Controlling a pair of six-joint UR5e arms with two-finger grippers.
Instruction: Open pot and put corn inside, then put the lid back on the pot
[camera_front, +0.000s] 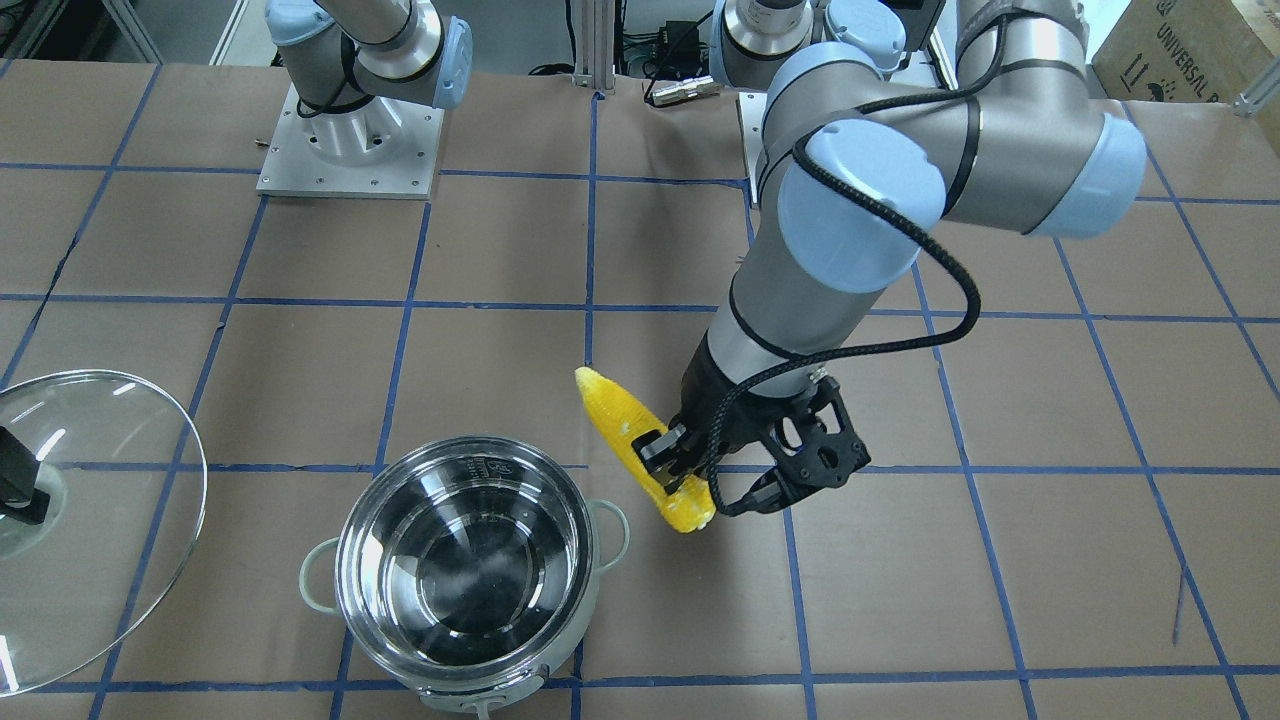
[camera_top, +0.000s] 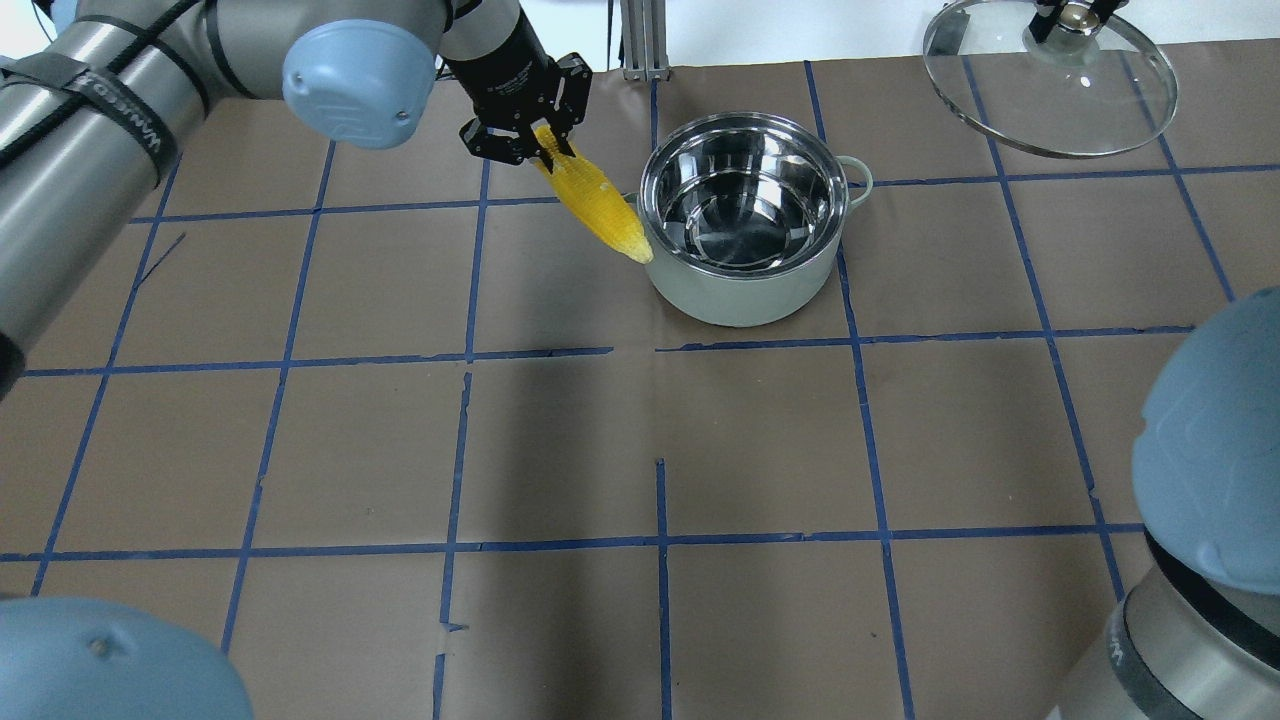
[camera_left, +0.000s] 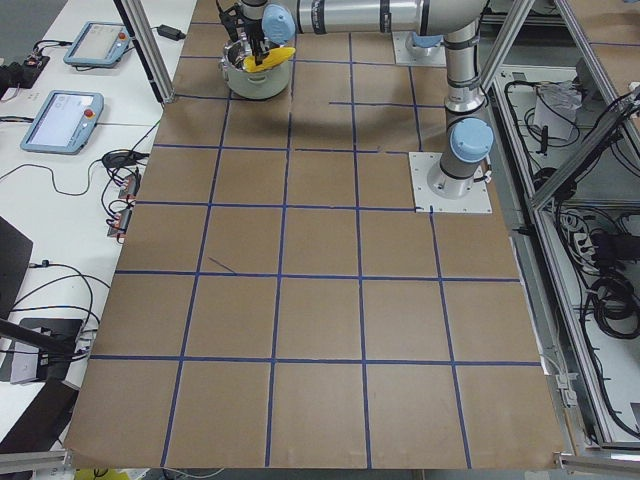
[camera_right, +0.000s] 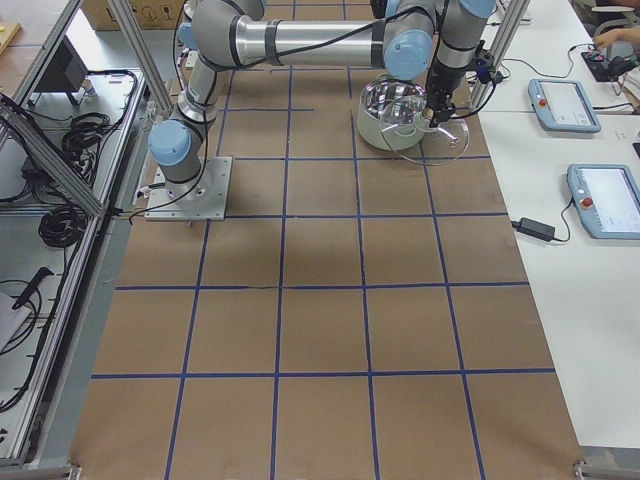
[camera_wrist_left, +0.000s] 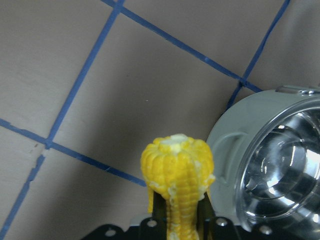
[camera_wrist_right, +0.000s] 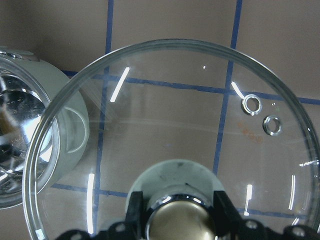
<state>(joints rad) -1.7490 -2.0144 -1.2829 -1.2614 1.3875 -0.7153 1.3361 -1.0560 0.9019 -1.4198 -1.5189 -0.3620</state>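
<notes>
The pot (camera_top: 740, 295) stands open and empty at the table's far side; it also shows in the front view (camera_front: 465, 570). My left gripper (camera_top: 535, 145) is shut on the blunt end of the yellow corn (camera_top: 600, 205) and holds it tilted, its pointed tip beside the pot's left wall. In the left wrist view the corn (camera_wrist_left: 177, 175) sits between the fingers with the pot (camera_wrist_left: 270, 165) to its right. My right gripper (camera_top: 1070, 15) is shut on the knob of the glass lid (camera_top: 1050, 95) and holds it off to the pot's right. The lid (camera_wrist_right: 175, 130) fills the right wrist view.
Brown paper with a blue tape grid covers the table (camera_top: 660, 450). The right arm's base plate (camera_front: 350, 150) is bolted near the robot's edge. A cardboard box (camera_front: 1180, 50) sits off the table's corner. Tablets (camera_right: 565, 100) lie on the side bench.
</notes>
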